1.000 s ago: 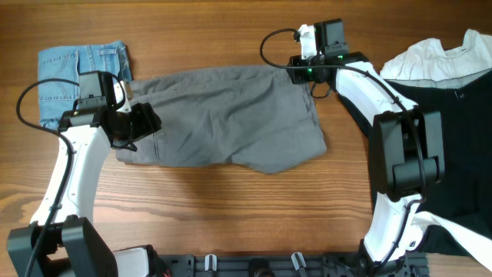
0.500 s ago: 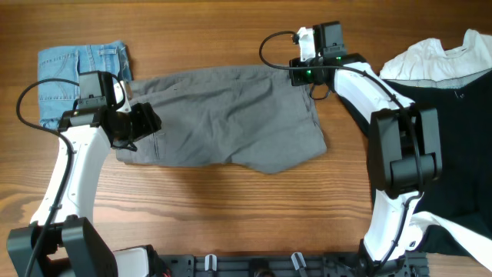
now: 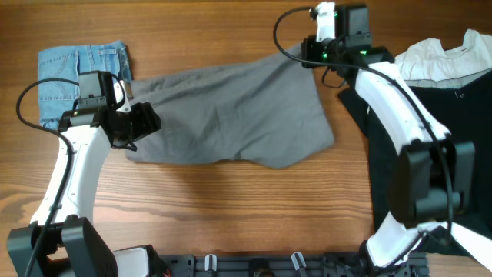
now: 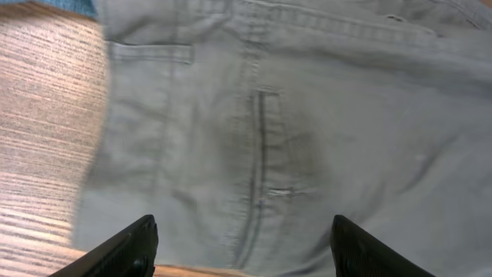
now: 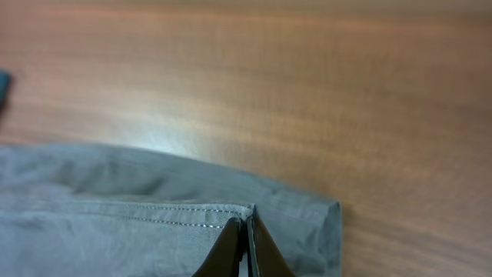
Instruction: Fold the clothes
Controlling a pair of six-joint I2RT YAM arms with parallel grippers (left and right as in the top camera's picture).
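Of the two grippers, the right gripper (image 5: 247, 231) has its two jaws pressed together on a stitched edge of the one pair of grey shorts (image 5: 115, 223). The cloth enters between the jaw tips and spreads away to the left of them. A short corner of fabric lies just to their right, and past that there is only the wooden table (image 5: 323, 92). From overhead, this right gripper (image 3: 310, 61) holds the upper right corner of the shorts (image 3: 231, 115), which is drawn out to a point toward the jaws. The rest of the garment lies flat on the table (image 3: 231, 215), stretching from there toward the other arm. The left gripper (image 4: 244, 225) has its two jaws spread wide apart and holds nothing. The shorts (image 4: 307, 115) fill the space between and ahead of them, and one slit pocket (image 4: 261, 146) runs straight out from the gap. The jaw tips do not touch the cloth. Overhead, the left gripper (image 3: 142, 123) sits over the left end of the shorts. Beyond it lies one folded light-blue denim garment (image 3: 81, 65). Beyond the right gripper, on the side away from the shorts, lie one white garment (image 3: 438, 61) and one black garment (image 3: 469, 115).
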